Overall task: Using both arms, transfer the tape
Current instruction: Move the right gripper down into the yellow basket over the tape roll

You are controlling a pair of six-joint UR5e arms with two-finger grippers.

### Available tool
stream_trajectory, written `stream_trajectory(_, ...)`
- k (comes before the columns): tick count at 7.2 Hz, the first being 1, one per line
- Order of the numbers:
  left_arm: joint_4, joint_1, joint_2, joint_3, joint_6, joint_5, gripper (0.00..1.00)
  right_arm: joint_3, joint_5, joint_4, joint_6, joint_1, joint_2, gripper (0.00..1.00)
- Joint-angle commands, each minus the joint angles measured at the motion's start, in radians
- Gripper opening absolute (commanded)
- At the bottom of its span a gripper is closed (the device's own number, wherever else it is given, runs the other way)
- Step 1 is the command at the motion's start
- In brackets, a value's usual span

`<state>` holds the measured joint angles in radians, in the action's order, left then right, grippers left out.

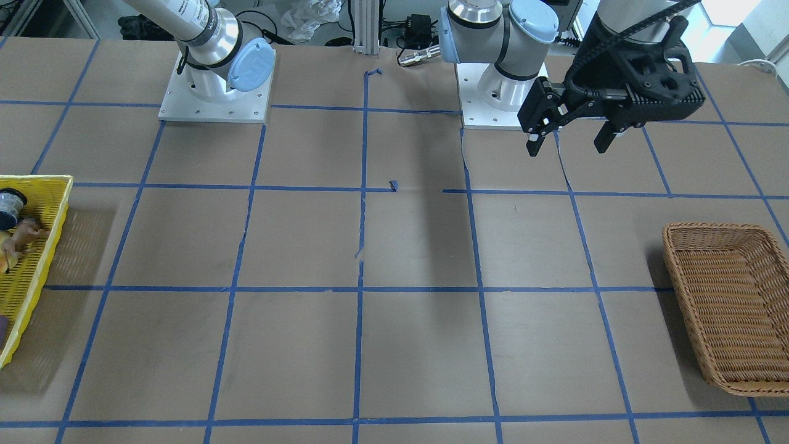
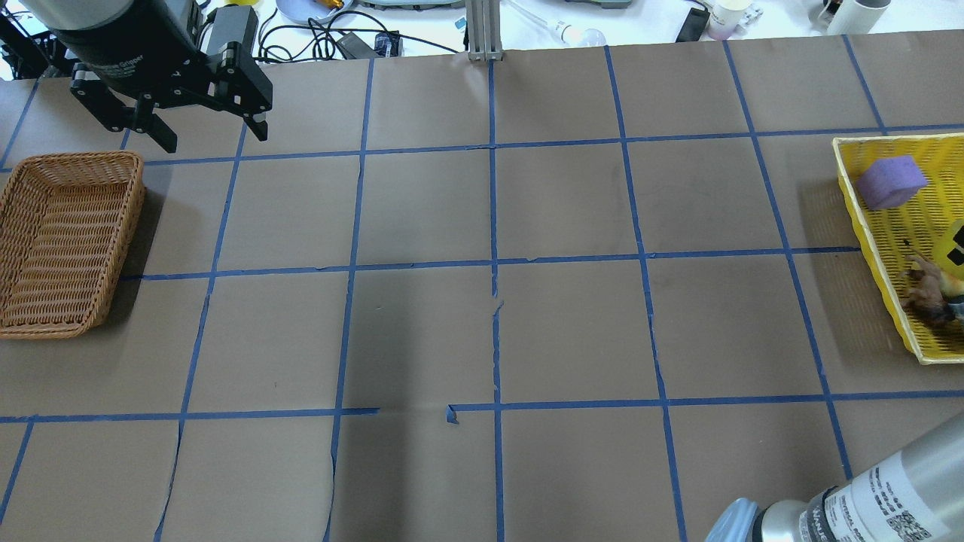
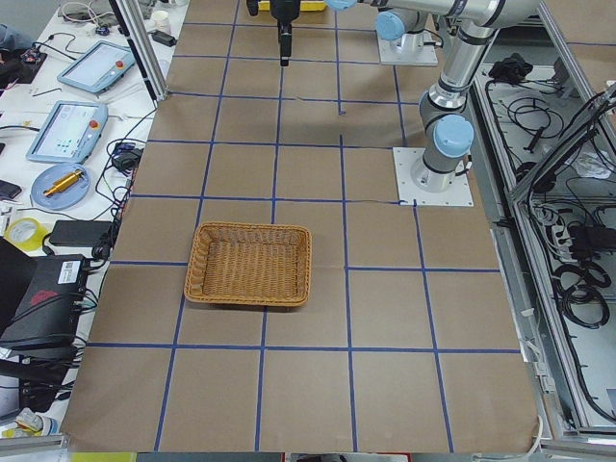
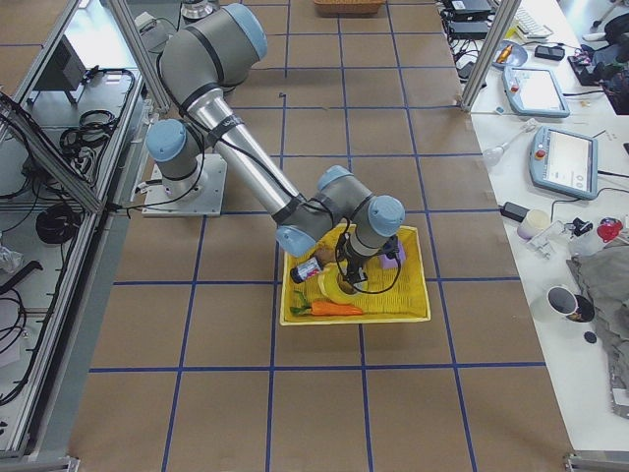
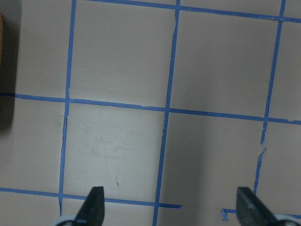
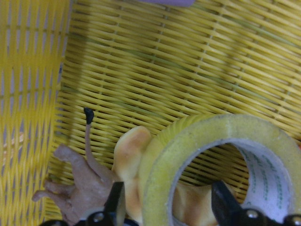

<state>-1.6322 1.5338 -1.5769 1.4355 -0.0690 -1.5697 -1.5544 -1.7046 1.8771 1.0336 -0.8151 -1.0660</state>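
The tape [image 6: 211, 129], a yellow roll with a white core, lies in the yellow tray [image 6: 28, 94], leaning on a bread-like toy. My right gripper [image 6: 168, 205] is down in the tray and open. One finger [image 6: 115, 200] is outside the roll's wall and the other is inside the ring, with small gaps on both sides. In the exterior right view the right gripper [image 4: 346, 275] hangs over the tape [image 4: 339, 288]. My left gripper [image 1: 567, 139] is open and empty, high above the table beside the wicker basket [image 1: 730, 308].
The tray [image 2: 866, 218] sits at the table's right end and also holds a purple block [image 2: 891, 182], a carrot [image 4: 334, 309] and a small can [image 1: 9, 206]. The basket [image 2: 64, 241] stands at the left end. Blue tape lines grid the brown table.
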Motion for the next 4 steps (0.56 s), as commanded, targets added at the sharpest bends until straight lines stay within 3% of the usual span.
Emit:
stream_trajectory(1,0.000,0.000,0.000,0.000,0.000,-0.001,1.00,0.004,-0.039,-0.141,-0.074,-0.018,-0.102,0.00)
stream_trajectory(4,0.000,0.000,0.000,0.000,0.000,0.000,1.00,0.058,-0.098,-0.170,-0.090,-0.139,-0.242,0.00)
